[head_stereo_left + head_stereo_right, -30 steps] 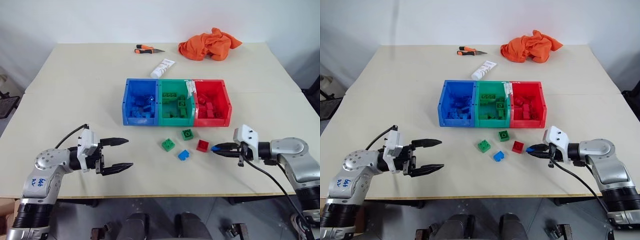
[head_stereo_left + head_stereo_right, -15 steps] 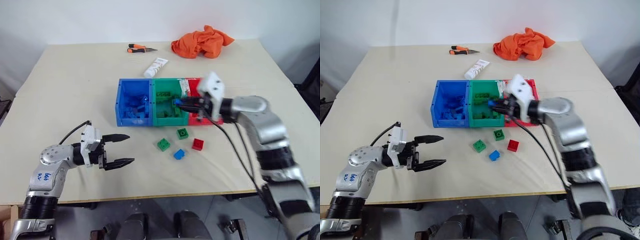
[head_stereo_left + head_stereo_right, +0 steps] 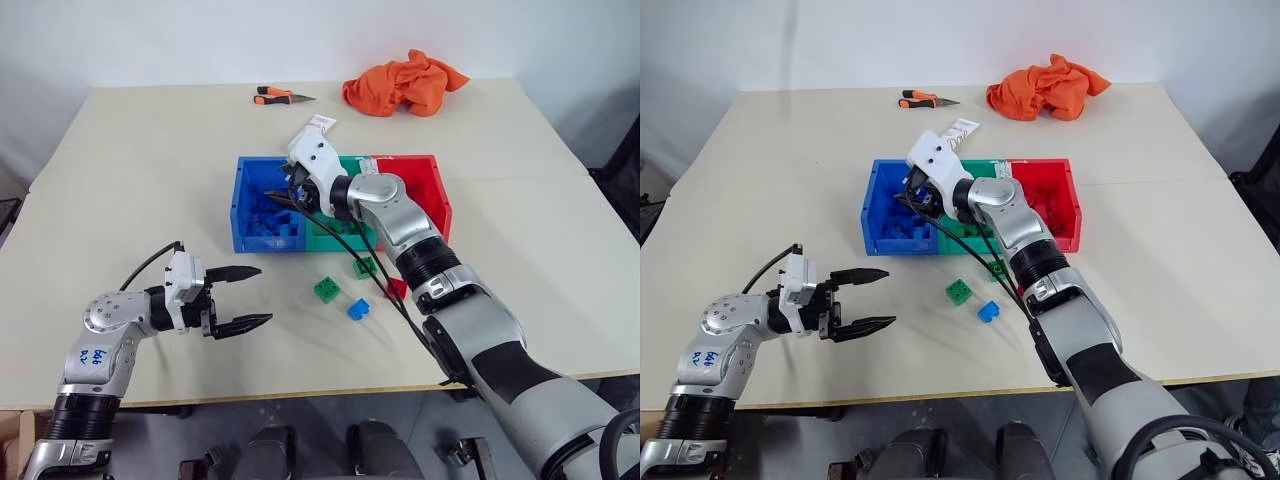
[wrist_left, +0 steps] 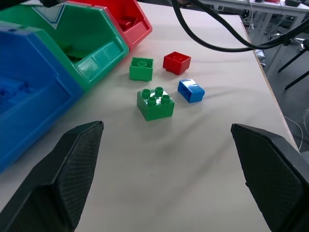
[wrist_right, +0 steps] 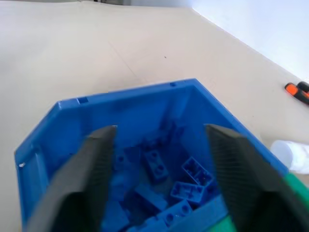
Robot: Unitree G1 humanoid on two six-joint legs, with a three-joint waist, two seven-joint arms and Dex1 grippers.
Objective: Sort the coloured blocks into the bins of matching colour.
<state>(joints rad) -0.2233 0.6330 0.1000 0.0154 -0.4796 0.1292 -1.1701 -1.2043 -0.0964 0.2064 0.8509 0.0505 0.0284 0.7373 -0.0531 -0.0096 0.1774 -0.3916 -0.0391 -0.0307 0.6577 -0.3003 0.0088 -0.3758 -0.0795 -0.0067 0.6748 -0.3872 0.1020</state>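
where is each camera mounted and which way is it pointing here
Left eye view: on the head, looking forward and down over the table; both arms show, left gripper open, right gripper over the blue bin.
Right eye view: beside it, same scene.
Left wrist view: along the open left gripper at the loose blocks, a green block nearest.
Right wrist view: along the open right gripper into the blue bin.
Shared: both wrist views and the head views show the blue bin.
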